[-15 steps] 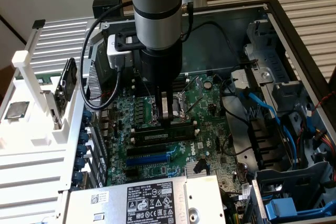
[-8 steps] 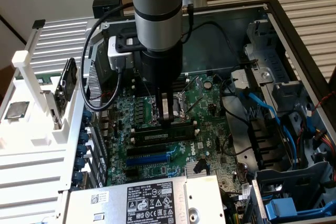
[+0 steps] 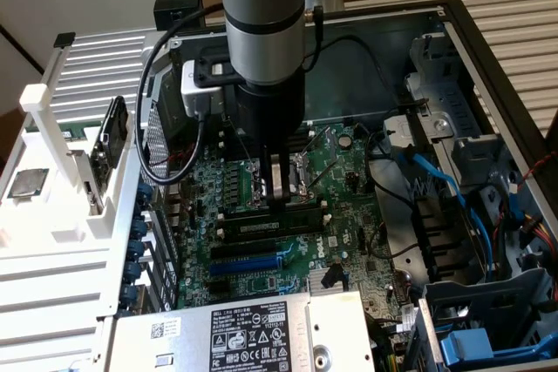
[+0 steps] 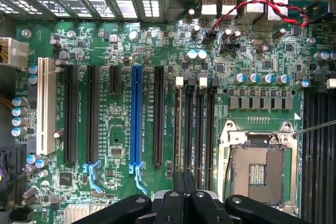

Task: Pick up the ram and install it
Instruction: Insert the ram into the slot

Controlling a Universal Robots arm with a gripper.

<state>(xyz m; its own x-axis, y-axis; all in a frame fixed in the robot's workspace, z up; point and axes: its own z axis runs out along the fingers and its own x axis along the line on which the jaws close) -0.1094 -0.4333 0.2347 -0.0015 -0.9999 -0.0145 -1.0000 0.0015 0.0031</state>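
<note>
tool [image 3: 277, 200]: closed, pressing down | ram [image 3: 272, 223]: directly beneath tool, in slot

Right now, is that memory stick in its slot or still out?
In. The ram stands upright in a slot on the motherboard, with the shut claw pressing on its top edge.

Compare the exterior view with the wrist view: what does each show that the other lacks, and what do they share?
Exterior view: the arm, a white rack holding a silver processor chip, and the ram along a slot under the shut gripper. Wrist view: a white expansion slot and twisted red-black wires. Shared: the green motherboard, the blue slot and the gripper.
</note>
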